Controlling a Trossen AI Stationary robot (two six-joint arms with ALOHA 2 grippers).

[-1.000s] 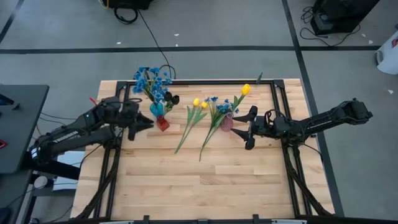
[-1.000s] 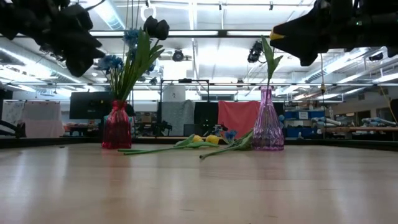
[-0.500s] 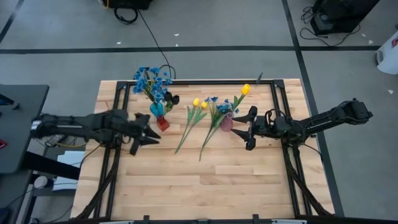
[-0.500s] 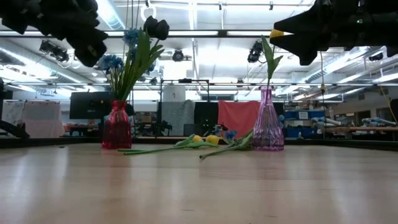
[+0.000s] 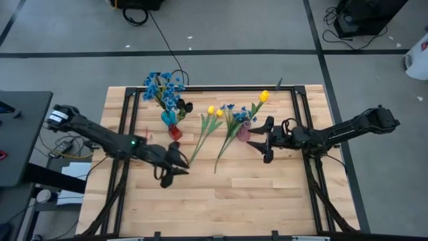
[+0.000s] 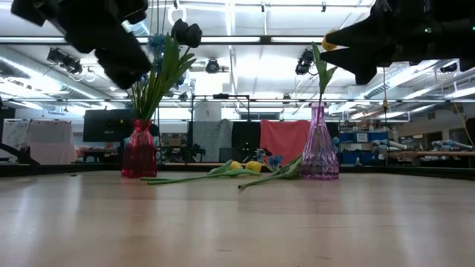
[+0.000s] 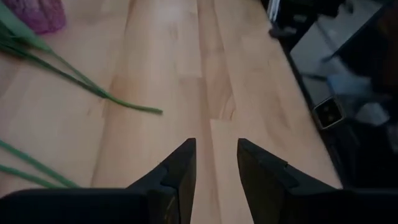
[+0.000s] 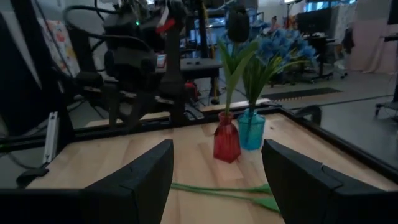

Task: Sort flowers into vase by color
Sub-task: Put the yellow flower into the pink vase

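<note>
**High view inventory: flowers, vases and two grippers on the wooden table**

**Table** (image 5: 221, 201): pale wood planks in a black frame.

**Red vase** (image 5: 175, 132): stands toward the far left part of the table, touching or just beside a blue vase (image 5: 168, 118). From this pair rise blue blossoms (image 5: 160, 86) and a dark tulip (image 5: 188, 106). In the low view the red vase is upright with green stems fanning out of it.

**Purple vase** (image 5: 244, 131): stands right of centre, upright in the low view, with a yellow tulip (image 5: 265, 96) on a stem rising from it.

**Loose flowers** (image 5: 212, 130): lying flat on the wood between the red vase and the purple vase. Two yellow tulips on long green stems, and beside them a stem with small blue blossoms (image 5: 229, 107) whose head end lies near the purple vase. Stem ends point toward the table's near side.

**Left gripper** (image 5: 179, 165): reached out well above the table, just beside the near tip of the left loose stem. Its wrist view shows the fingers apart with bare wood in the gap; nothing held.

**Right gripper** (image 5: 262, 139): just right of the purple vase. Fingers spread wide in its wrist view; nothing between them.
</note>
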